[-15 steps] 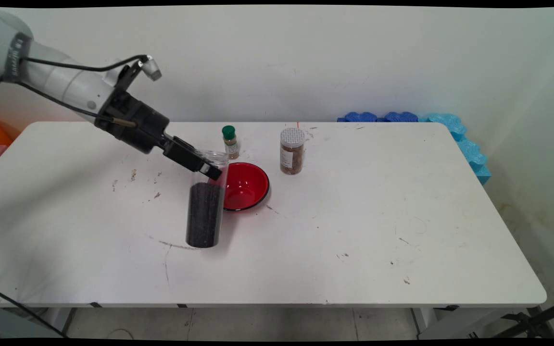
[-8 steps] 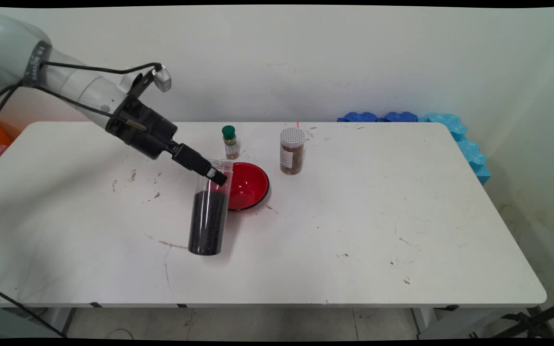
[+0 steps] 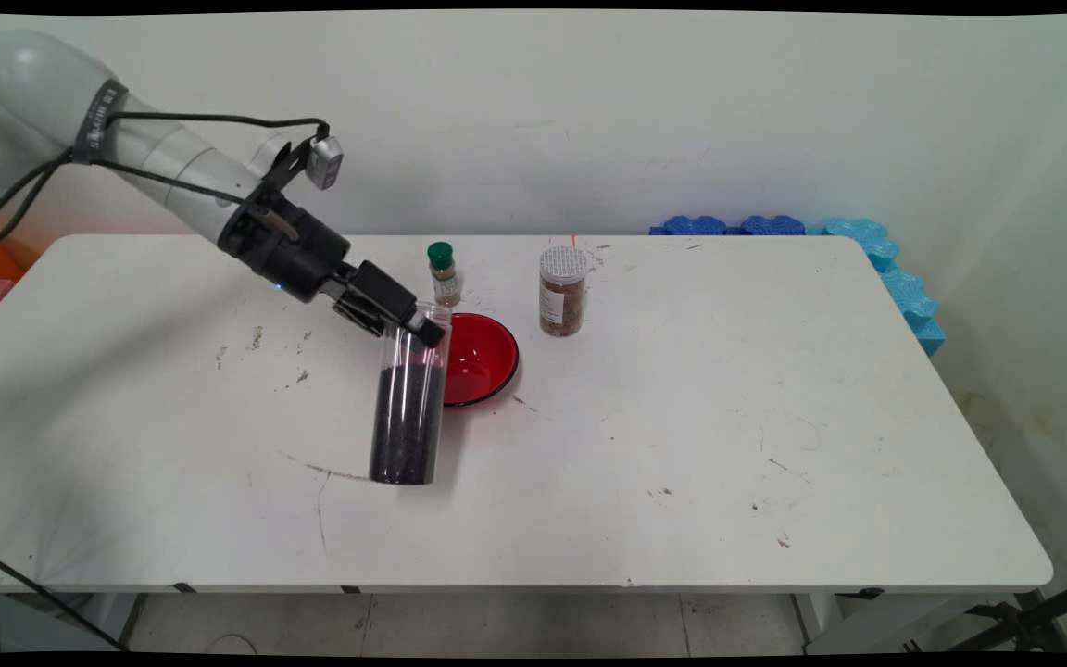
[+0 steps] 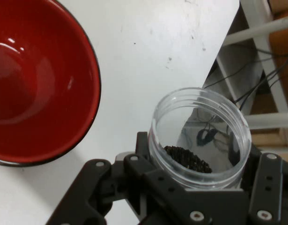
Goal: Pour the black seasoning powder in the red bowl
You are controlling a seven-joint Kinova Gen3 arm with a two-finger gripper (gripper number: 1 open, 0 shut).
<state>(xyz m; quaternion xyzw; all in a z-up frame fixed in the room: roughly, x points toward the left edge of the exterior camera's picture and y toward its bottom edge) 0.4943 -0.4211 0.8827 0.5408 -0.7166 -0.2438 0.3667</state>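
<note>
In the main view the gripper (image 3: 420, 326) is clamped on the neck of a tall clear jar (image 3: 408, 398) of dark grains, which is held above the white table (image 3: 728, 417) with its long axis nearly upright, its open top tipped slightly toward the red bowl (image 3: 478, 357) just behind it. A green-capped bottle (image 3: 443, 273) and a grey-lidded jar (image 3: 561, 290) stand beyond the bowl; their labels cannot be read. The hand view alone shows into the jar's lidless mouth (image 4: 200, 136), the grains low inside, fingers (image 4: 265, 187) pressed on either side, and the bowl's bare interior (image 4: 36, 84) close beside it.
</note>
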